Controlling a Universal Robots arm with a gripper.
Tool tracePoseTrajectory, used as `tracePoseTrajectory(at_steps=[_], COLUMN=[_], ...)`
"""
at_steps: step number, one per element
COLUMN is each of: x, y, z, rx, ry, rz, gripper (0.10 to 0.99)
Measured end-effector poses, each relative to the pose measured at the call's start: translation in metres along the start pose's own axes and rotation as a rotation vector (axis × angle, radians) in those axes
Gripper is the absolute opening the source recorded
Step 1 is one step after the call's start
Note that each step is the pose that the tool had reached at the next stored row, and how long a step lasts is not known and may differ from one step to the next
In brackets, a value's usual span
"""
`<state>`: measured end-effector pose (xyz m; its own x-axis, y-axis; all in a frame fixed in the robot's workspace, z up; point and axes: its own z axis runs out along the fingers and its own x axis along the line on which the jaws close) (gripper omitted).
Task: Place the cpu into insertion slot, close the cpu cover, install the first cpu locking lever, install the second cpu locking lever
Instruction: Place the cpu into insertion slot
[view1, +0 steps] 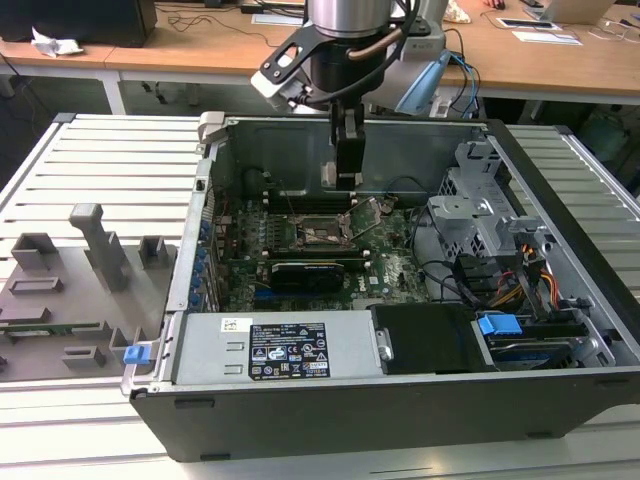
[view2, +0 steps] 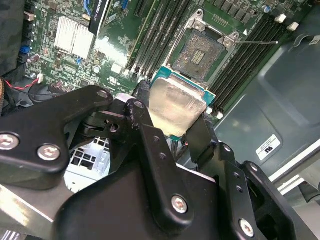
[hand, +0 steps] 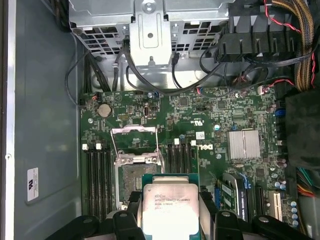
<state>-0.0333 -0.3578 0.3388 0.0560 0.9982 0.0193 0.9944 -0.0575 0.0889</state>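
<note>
My gripper (view1: 347, 172) hangs inside the open computer case (view1: 210, 190), above the green motherboard. In both wrist views it is shut on the cpu (view2: 177, 107), a flat square chip with a pale metal top, its black fingers (view2: 145, 107) pressing two opposite edges. The cpu (hand: 170, 210) hovers well above the insertion slot (hand: 131, 177), level and not seated. The slot (view2: 199, 54) lies bare and dark. The cpu cover (hand: 134, 130) stands swung up off the slot, with thin wire levers (hand: 156, 145) raised beside it.
Black memory slots (hand: 97, 175) flank the slot on both sides. A black graphics card (view1: 305, 272), a silver heatsink (hand: 244, 145), the power supply (view1: 270, 350), a drive cage (view1: 480, 215) and loose cables (hand: 300, 45) crowd the case. A grey fixture board (view1: 90, 250) lies at the exterior view's left.
</note>
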Motion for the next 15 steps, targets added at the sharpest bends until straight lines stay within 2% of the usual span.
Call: tracePoseTrajectory(at_steps=[15], x=[-0.0002], y=[-0.0010], z=[0.0082], rx=[0.000], ry=[0.0000], rz=[0.000], gripper=[0.537])
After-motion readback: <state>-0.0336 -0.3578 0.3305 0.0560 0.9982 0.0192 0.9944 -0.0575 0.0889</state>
